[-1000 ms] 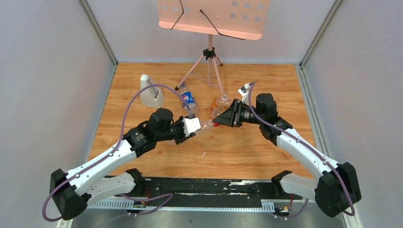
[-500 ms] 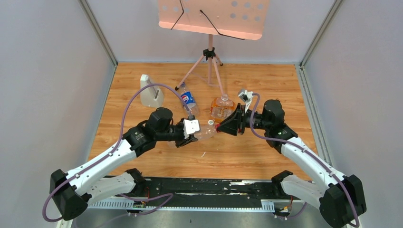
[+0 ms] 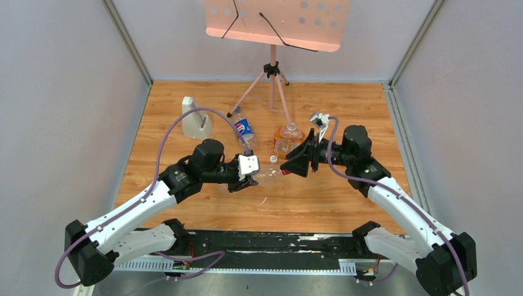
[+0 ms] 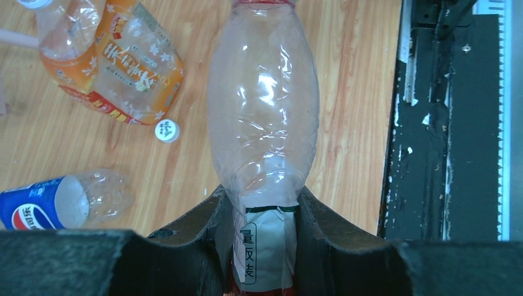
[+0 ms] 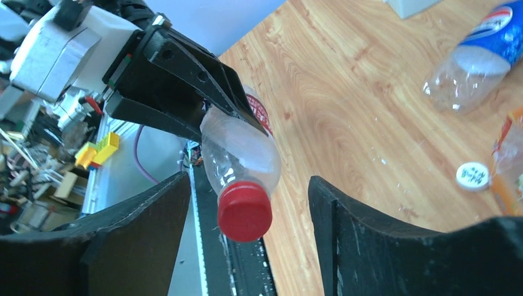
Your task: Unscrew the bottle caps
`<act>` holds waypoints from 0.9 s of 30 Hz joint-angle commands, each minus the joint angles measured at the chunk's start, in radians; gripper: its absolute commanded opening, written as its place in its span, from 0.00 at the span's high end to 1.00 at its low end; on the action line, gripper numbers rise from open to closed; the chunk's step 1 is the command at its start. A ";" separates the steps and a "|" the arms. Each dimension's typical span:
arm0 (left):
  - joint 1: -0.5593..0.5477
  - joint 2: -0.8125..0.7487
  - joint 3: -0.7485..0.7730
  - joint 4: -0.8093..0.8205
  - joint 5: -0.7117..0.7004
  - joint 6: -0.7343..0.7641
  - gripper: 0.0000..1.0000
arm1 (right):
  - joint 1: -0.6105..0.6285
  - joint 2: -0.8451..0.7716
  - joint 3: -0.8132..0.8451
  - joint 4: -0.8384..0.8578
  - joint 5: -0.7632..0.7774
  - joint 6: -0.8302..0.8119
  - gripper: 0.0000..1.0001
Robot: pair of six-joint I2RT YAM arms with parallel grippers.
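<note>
Over the middle of the wooden table [image 3: 321, 197], my left gripper [image 4: 262, 209] is clamped on the labelled end of a clear plastic bottle with a red-white-green label [image 4: 264, 111]. It's holding the bottle sideways in the air, neck pointing right. The small round red plastic cap [image 5: 245, 211] is on the neck and sits right between the fingers of my right gripper [image 5: 247, 185], which are spread wide, one each side, not touching it. Down on the wood, a small white plastic cap [image 4: 166, 131] lies loose just beside a squat orange-labelled bottle [image 4: 123, 68], on its near-left side. A clear bottle with a blue Pepsi label [image 4: 37, 206] lies flat to the left of those.
</note>
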 commanded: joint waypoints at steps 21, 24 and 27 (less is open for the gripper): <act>-0.032 -0.013 -0.018 0.099 -0.262 0.065 1.00 | -0.014 0.076 0.061 -0.101 0.232 0.464 0.34; -0.033 -0.012 -0.019 0.091 -0.254 0.069 1.00 | -0.018 0.089 0.069 -0.083 0.229 0.475 0.36; -0.033 -0.009 -0.018 0.090 -0.247 0.069 1.00 | -0.022 0.104 0.078 -0.076 0.213 0.482 0.39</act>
